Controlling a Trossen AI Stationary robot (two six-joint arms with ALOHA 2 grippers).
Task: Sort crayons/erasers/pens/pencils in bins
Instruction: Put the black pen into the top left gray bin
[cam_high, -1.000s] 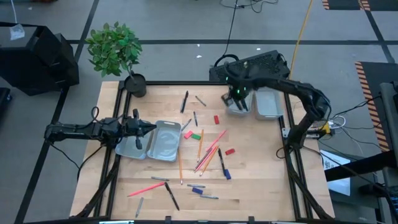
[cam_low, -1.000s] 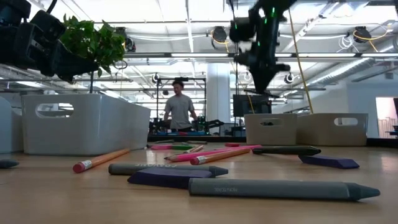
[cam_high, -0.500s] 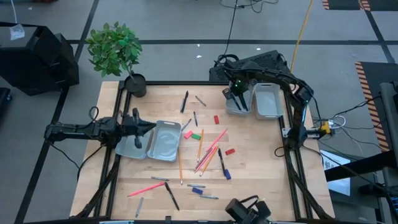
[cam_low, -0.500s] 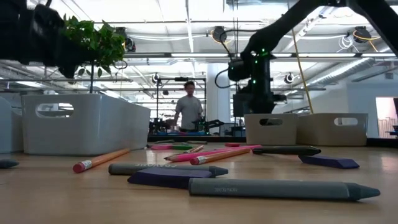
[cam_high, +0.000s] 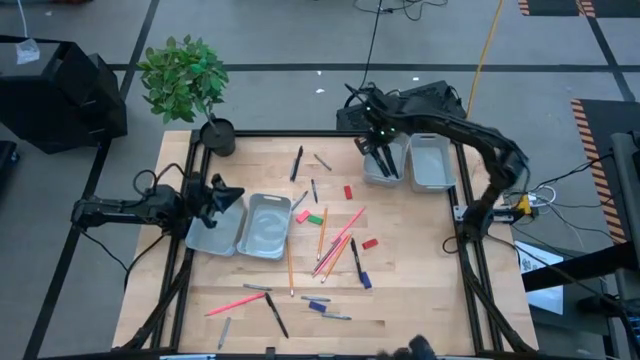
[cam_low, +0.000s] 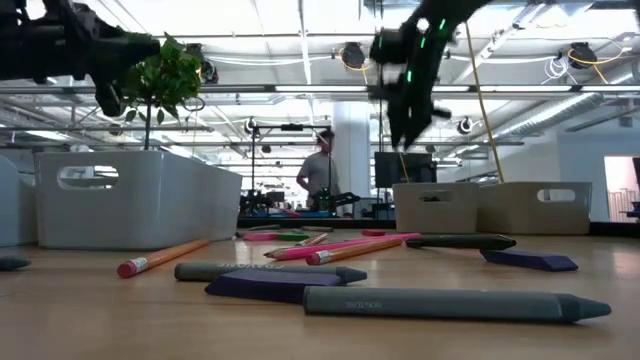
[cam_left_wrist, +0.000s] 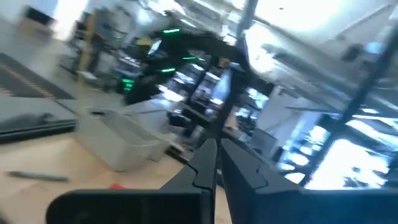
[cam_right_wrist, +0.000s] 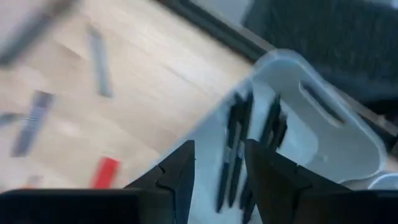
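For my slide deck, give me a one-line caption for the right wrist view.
Right end effector, fingers apart and empty, above a grey bin holding black pens.

Open board lies along the left edge below the left pair of bins (cam_high: 240, 226) and across the lower right corner; a gripper could pass there freely. The middle is crowded: pencils (cam_high: 336, 243), pens (cam_high: 357, 264) and erasers (cam_high: 369, 243) lie scattered from centre to lower centre. The right pair of bins (cam_high: 432, 164) blocks the upper right, the potted plant (cam_high: 187, 77) the upper left.
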